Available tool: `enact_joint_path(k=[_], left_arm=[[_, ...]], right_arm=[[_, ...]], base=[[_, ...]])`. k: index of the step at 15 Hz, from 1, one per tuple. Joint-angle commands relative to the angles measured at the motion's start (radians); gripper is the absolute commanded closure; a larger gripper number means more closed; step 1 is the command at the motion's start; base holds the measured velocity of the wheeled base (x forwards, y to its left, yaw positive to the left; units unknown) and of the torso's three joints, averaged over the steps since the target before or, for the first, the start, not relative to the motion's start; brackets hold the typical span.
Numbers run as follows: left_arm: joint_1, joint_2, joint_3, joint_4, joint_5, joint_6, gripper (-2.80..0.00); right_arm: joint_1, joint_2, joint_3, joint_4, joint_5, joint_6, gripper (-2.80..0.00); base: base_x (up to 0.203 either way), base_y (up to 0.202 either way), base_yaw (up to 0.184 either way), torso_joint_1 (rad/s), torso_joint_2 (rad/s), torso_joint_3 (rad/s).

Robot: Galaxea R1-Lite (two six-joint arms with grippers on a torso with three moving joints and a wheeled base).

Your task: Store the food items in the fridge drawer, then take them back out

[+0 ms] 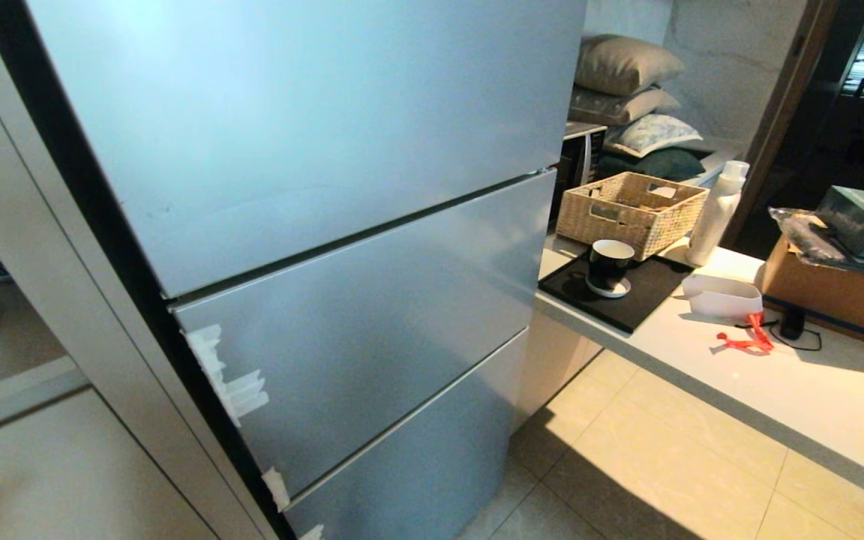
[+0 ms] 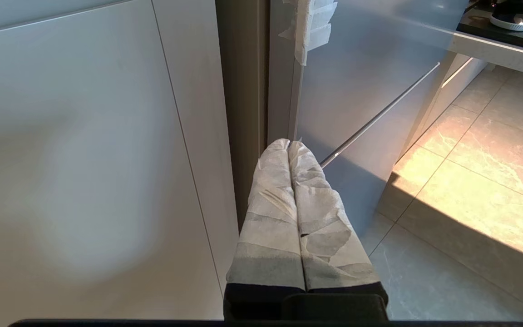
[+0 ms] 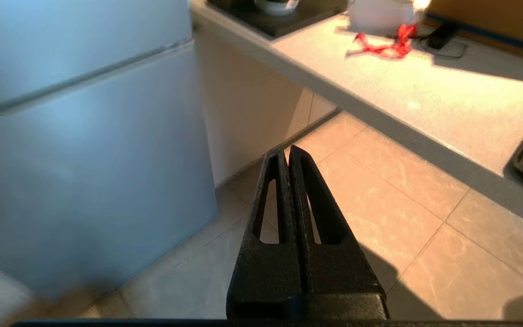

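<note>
Hanging low over the floor tiles [image 3: 379, 190], the right gripper [image 3: 288, 152] had both fingers pressed together on nothing. Same for the left gripper [image 2: 288, 145], its 2 paper-wrapped fingers closed beside the fridge [image 1: 312, 150]. All 3 fridge panels were shut, so no drawer or red fruit was visible anywhere. My guess at the risk: smooth fronts, pinched tips could slip off a panel edge.

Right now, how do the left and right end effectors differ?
The left end effector has fingers wrapped in white tape; the right end effector is bare black with slotted fingers. The left hangs beside the fridge; the right hangs over floor tiles. Both are shut and empty.
</note>
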Motion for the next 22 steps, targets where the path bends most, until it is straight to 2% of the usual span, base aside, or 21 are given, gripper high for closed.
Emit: enact_joint_path(k=[1, 22], left_arm=[[0.000, -0.001, 0.000, 0.000, 0.000, 0.000, 0.00], [0.000, 0.000, 0.000, 0.000, 0.001, 0.000, 0.00]], right_arm=[[-0.008, -0.050, 0.006, 0.000, -0.002, 0.033, 0.00], [-0.008, -0.050, 0.006, 0.000, -0.005, 0.041, 0.00]], base=[[0.000, 0.000, 0.000, 0.000, 0.00, 0.000], [0.000, 0.000, 0.000, 0.000, 0.00, 0.000]])
